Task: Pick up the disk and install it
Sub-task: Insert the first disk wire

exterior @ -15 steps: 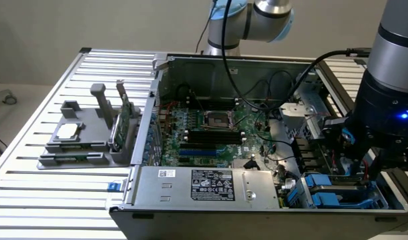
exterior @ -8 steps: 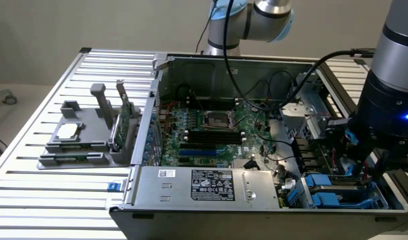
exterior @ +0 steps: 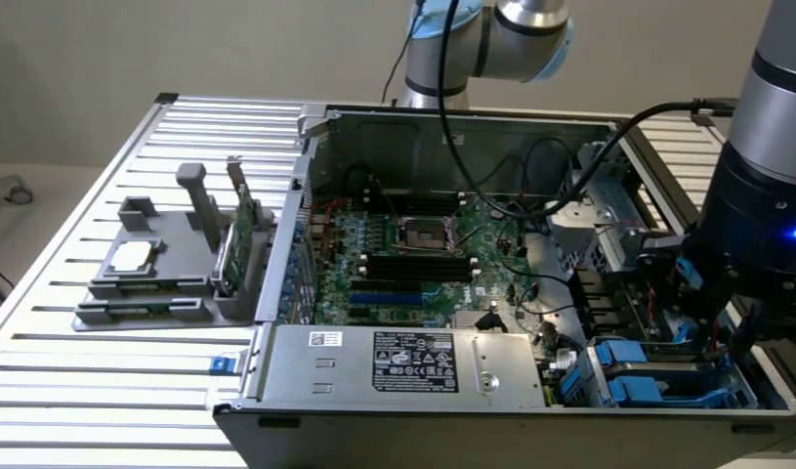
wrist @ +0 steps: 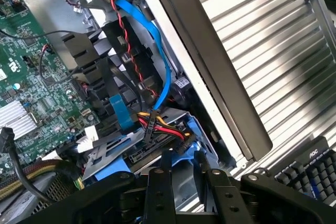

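- Table [exterior: 59,391]: slatted metal, bearing everything.
- Case [exterior: 463,115]: open, mid-frame in the exterior view. The board [exterior: 411,244] is at its centre and the power box [exterior: 411,362] at 6 o'clock.
- Arm [exterior: 775,147]: stands at 3 o'clock, its end inside the case's 4 o'clock corner.
- Holder [exterior: 163,293]: outside the case at 9 o'clock, carrying a chip [exterior: 131,256] and a green card [exterior: 245,234]. Neither is the task's thing.
- Bay [exterior: 639,371]: between 4 and 5 o'clock of the case, with blue carriers showing.
- Disk [wrist: 137,153]: lies flat in that bay between blue rails, right at the claw.
- Claw [wrist: 184,158]: low at the disk's near end. Whether it is clamped on the disk or standing free of it I cannot tell.
- Cables [wrist: 157,124]: a red-yellow-black bundle touches the disk's end, and a blue lead [wrist: 137,14] runs close by.
- Step, as I judge it: seating the disk, late in the task. To do it well, hold the disk level with the rails and press straight along them, never slantwise. Take care that no cable gets pinched beneath the disk or snagged by the claw.
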`<state>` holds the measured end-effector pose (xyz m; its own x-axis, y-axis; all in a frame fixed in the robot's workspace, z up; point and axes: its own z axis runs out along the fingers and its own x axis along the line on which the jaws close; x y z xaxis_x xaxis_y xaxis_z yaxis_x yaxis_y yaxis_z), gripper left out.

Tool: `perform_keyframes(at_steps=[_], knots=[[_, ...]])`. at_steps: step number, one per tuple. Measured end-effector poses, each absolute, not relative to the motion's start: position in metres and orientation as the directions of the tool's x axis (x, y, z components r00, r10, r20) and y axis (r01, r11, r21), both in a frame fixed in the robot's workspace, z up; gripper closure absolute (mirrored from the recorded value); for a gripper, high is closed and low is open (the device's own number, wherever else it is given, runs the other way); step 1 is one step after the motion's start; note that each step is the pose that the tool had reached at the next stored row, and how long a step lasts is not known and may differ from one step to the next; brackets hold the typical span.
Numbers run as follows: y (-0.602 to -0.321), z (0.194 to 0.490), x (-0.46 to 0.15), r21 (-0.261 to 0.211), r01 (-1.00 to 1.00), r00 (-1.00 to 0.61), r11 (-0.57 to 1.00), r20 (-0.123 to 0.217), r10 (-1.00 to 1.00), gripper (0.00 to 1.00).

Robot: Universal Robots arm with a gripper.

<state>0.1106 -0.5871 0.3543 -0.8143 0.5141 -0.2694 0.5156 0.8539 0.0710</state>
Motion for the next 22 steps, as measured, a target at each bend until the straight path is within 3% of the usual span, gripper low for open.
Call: perform_keyframes(at_steps=[19, 22], knots=[[-0.5914, 0.351, 0.1114, 0.072, 0.612, -0.749, 0.788, -0.265, 0.607, 0.69], [-0.5923, 0.3515, 0.1118, 0.061, 0.615, -0.753, 0.786, -0.25, 0.608, 0.69]])
